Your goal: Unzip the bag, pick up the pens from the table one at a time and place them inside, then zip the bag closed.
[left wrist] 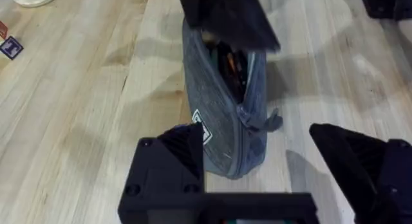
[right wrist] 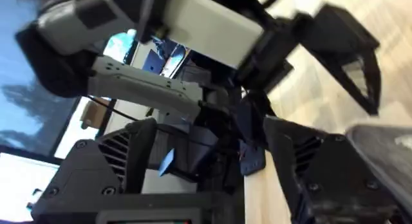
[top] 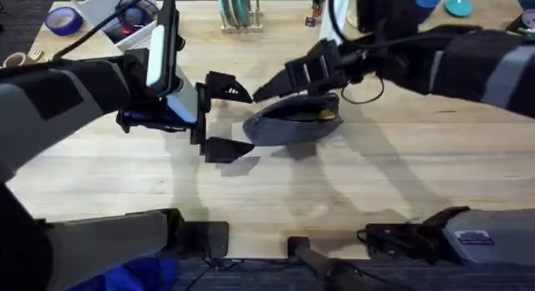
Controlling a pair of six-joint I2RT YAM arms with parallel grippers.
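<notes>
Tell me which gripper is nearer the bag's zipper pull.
Left. The left gripper is open beside the bag end with the zipper pull; the right gripper is over the bag's far end.

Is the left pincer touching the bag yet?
Apart. In the overhead view the left pincer stands open with bare table between its fingers and the bag.
</notes>
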